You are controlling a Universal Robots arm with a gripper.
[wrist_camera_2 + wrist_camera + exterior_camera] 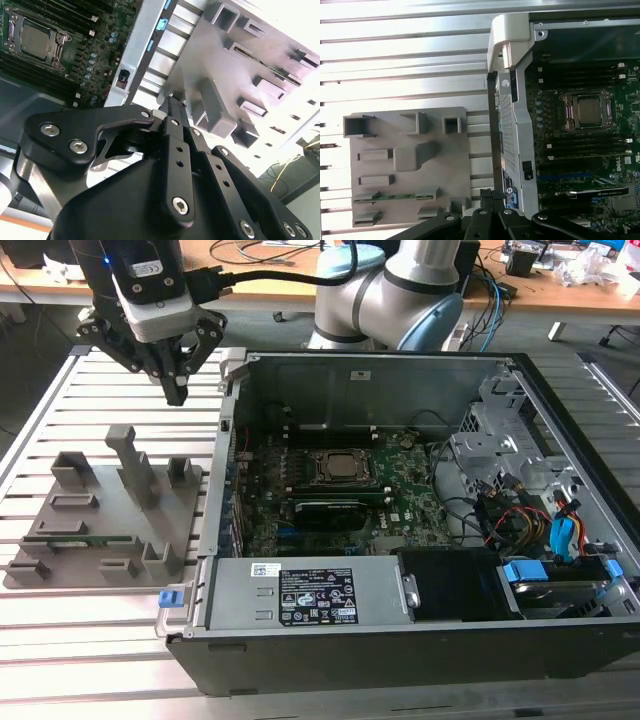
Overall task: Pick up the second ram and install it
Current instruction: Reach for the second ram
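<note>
Green ram stick (pixel 88 539): thin, seated low in a slot of the grey tray (pixel 110 512), between two small holders, near the tray's front edge. It also shows in the first wrist view (pixel 390 196).

Gripper (pixel 177 390), mine: hanging above the slatted table (pixel 90 390), between the tray's far end and the case wall, well apart from the stick. Its fingers are pressed together and hold nothing.

Hazards, as I judge them:
- Fingers left together would land on the stick's top edge and not astride it, which could crack it or shove the tray.
- The tall post (pixel 135 465) stands between me and the stick, so a low approach could clip it.
- So little of the stick stands proud that a shallow or skewed pinch may slip.
- The case wall is close, so a wide swing could strike it.
- A tilted stick could jam or bend over the green motherboard (pixel 400 500).
</note>
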